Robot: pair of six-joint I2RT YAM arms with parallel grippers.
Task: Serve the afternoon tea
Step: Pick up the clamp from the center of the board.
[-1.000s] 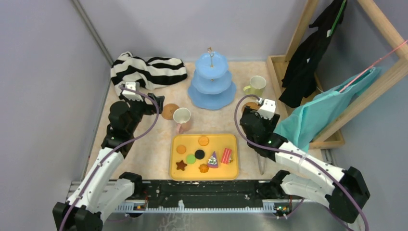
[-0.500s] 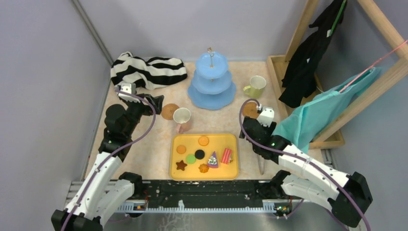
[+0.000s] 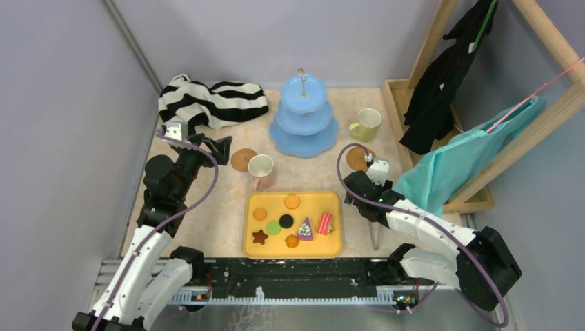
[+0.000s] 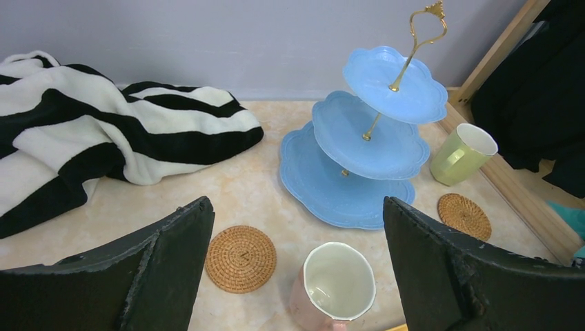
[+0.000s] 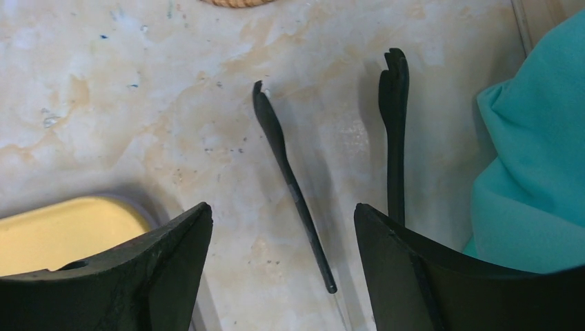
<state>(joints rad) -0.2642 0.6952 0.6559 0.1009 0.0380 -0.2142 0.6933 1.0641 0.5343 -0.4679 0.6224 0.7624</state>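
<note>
Robotics lab cell, plain grey walls (image 3: 62, 138), marbled tabletop (image 3: 221, 221), black mounting rail (image 3: 296, 272), wooden garment rack (image 3: 434, 38).

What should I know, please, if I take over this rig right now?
Left gripper: jaws open, empty, facing the pink cup.
Right gripper: jaws open, empty, above the black tongs beside the yellow tray.
All treats lie on the tray; the blue stand is bare.
Neither cup sits on a coaster: the pink cup is beside one coaster, the green cup apart from the other coaster.
Nothing served yet; left: fill the stand, set cups on coasters.
</note>
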